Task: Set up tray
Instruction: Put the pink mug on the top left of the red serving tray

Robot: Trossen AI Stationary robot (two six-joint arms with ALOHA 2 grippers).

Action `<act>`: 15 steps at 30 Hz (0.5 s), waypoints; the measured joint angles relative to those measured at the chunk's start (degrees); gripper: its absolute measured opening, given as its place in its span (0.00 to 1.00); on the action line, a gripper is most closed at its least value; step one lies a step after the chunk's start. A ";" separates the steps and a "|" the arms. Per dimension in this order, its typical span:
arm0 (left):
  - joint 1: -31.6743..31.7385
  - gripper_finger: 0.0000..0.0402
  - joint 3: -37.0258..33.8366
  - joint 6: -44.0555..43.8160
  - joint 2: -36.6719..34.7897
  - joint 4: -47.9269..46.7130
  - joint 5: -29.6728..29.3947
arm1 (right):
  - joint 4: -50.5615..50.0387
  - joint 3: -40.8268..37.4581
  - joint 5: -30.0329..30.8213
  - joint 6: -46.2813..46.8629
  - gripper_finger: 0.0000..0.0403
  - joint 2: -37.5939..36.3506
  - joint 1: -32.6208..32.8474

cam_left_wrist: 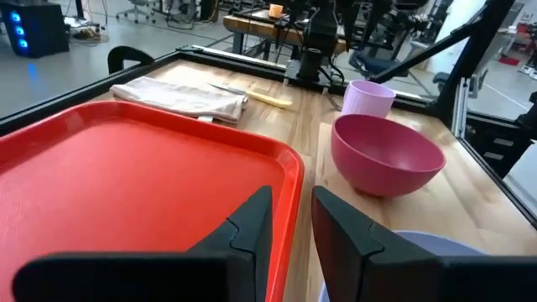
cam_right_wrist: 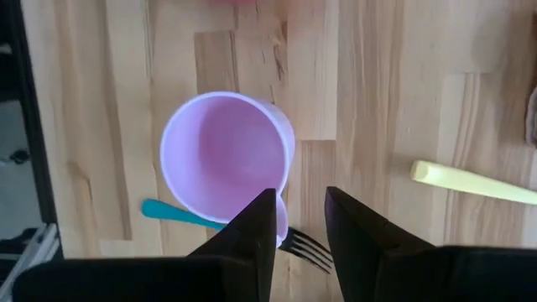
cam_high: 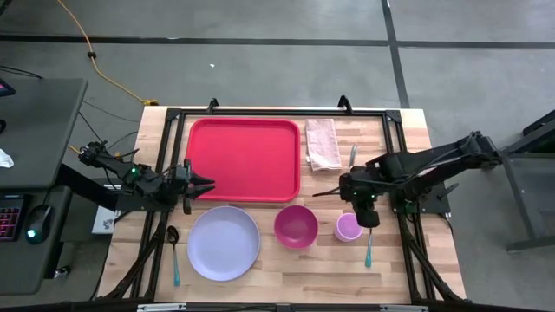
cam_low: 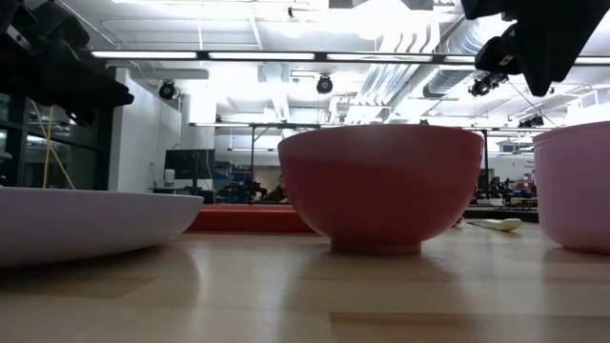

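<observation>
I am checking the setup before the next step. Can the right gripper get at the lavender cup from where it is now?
Probably yes. The right gripper hangs above the lavender cup, fingers apart, with nothing between them. A teal-handled fork lies beside the cup, so a straight descent might brush it.

Bright, even overhead light; ceiling strip lights [cam_low: 315, 55] blow out to glare in the low view. Soft shadows on the table [cam_high: 286, 269]. The left wrist view's near fingers [cam_left_wrist: 252, 226] are blurred; the tray [cam_left_wrist: 126, 184] is sharp.

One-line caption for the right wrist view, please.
Right gripper hangs open above the lavender cup on the wooden table, a teal-handled fork beside it.
</observation>
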 joint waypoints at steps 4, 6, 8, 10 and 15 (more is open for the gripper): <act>-0.01 0.29 -0.02 0.01 0.00 0.00 -0.02 | 0.10 0.00 0.08 0.28 0.20 1.69 0.00; -0.01 0.29 -0.02 0.54 0.00 0.00 -0.02 | 0.60 0.00 0.15 0.17 0.20 2.46 0.02; 0.01 0.29 -0.04 2.09 0.00 0.02 -0.04 | 1.12 0.00 0.20 -0.44 0.21 3.08 0.23; -0.01 0.29 -0.04 3.51 -0.02 0.01 -0.04 | 1.67 0.00 0.22 -1.59 0.22 3.82 0.41; -0.01 0.29 -0.04 4.50 -0.02 0.00 -0.04 | 1.59 0.00 0.04 -1.97 0.30 5.78 0.42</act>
